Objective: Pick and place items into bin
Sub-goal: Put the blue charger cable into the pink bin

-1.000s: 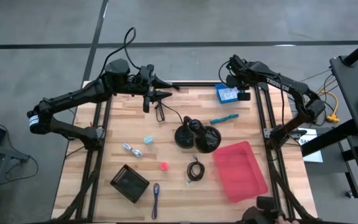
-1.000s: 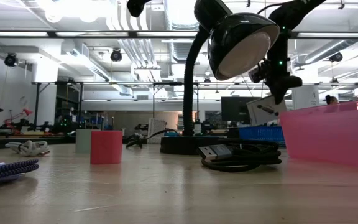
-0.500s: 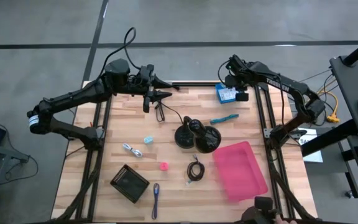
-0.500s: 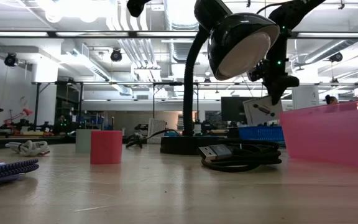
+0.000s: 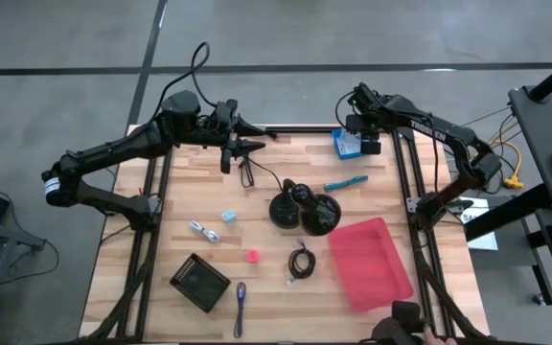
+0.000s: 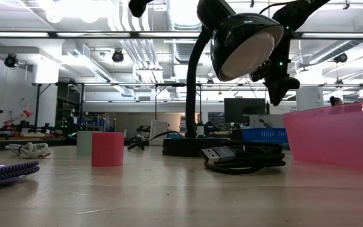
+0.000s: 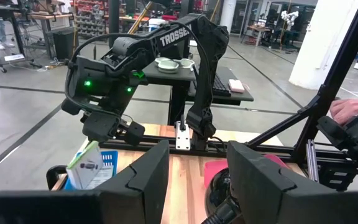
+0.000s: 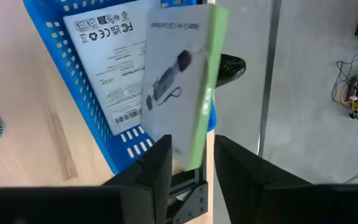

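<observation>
I see three containers on the wooden desk [image 5: 161,259]. The small blue slotted bin [image 5: 349,145] sits at the far edge near the right corner; one white-labelled flat packet [image 8: 118,68] lies in it, and a second green-edged flat packet [image 8: 178,81] stands over its rim, just in front of the right gripper [image 8: 190,163], whose fingers are parted and released. The pink rectangular tray [image 5: 370,262] near the right edge holds nothing I can make out.

Loose on the desk I count one teal braided cable, one purple braided cable, one pale-blue cube [image 5: 228,216], one pink cube [image 5: 253,256], one whitish bundled cable [image 5: 202,231] and one coiled black cable [image 5: 301,261].

The left gripper [image 5: 250,146] waits at the far edge, fingers parted and empty.
</observation>
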### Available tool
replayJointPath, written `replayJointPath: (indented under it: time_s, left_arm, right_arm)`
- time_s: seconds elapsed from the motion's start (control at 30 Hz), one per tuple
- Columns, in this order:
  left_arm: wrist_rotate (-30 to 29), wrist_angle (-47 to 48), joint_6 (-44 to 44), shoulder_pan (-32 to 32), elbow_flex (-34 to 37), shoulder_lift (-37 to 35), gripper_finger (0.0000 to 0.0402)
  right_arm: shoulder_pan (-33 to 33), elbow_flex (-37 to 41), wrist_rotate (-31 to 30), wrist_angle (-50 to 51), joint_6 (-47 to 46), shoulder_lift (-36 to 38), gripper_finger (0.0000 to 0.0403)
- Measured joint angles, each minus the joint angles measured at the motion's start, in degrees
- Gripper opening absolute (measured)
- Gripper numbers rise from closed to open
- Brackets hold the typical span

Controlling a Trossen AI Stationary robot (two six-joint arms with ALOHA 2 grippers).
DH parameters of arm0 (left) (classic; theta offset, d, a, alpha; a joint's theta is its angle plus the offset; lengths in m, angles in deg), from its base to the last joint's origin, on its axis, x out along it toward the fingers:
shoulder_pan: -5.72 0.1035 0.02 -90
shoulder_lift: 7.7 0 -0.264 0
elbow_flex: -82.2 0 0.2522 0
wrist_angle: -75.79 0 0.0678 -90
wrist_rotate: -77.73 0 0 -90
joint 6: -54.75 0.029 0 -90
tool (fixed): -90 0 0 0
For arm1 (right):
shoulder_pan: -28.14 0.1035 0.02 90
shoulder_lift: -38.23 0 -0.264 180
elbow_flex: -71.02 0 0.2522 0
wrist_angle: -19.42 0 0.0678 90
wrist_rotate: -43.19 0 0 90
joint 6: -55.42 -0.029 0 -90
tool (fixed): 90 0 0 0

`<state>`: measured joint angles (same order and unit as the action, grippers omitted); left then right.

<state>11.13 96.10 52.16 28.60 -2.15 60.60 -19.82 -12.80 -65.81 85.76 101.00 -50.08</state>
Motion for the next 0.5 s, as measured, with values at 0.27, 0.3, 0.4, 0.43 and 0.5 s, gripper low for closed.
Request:
replayJointPath:
  time_s: [0.27, 0.3, 0.4, 0.43, 0.5]
  left_arm:
    - [0.0, 0.0, 0.0, 0.0, 0.0, 0.0, 0.0147]
    - [0.0, 0.0, 0.0, 0.0, 0.0, 0.0, 0.0147]
    - [0.0, 0.0, 0.0, 0.0, 0.0, 0.0, 0.0147]
    - [0.0, 0.0, 0.0, 0.0, 0.0, 0.0, 0.0147]
    - [0.0, 0.0, 0.0, 0.0, 0.0, 0.0, 0.0147]
  right_arm:
    - [0.0, 0.0, 0.0, 0.0, -0.2, 0.0, 0.0101]
    - [0.0, 0.0, 0.0, 0.0, -0.2, 0.0, 0.0099]
    - [0.0, 0.0, 0.0, 0.0, -0.2, 0.0, 0.0094]
    - [0.0, 0.0, 0.0, 0.0, -0.2, 0.0, 0.0093]
    - [0.0, 0.0, 0.0, 0.0, -0.2, 0.0, 0.0091]
